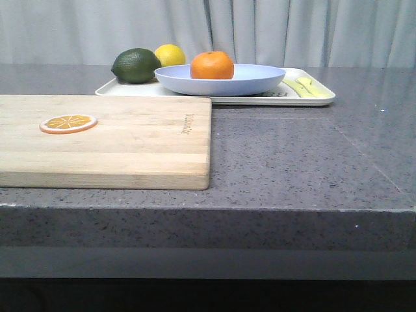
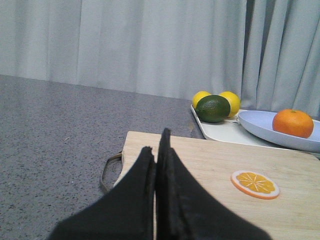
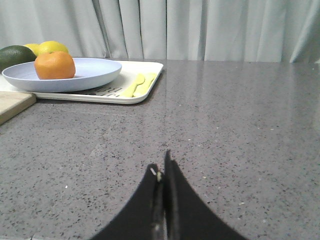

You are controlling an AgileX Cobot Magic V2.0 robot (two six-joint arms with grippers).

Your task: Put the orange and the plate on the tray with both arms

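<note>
A grey speckled stone counter (image 1: 299, 156) runs back to pale curtains (image 1: 273, 29). The left gripper (image 2: 159, 150) has its fingers pressed together with nothing between them, low over the near end of the wooden cutting board (image 2: 210, 165); an orange slice (image 2: 255, 184) lies on the board just ahead of it and to its right. The right gripper (image 3: 162, 172) is likewise closed and empty above bare counter. Well ahead of both, the orange (image 1: 212, 65) sits in the lavender plate (image 1: 253, 81), which rests on the white tray (image 1: 312, 99). Beside the plate on the tray lie a dark green fruit (image 1: 136, 65) and two lemons (image 2: 230, 102).
</note>
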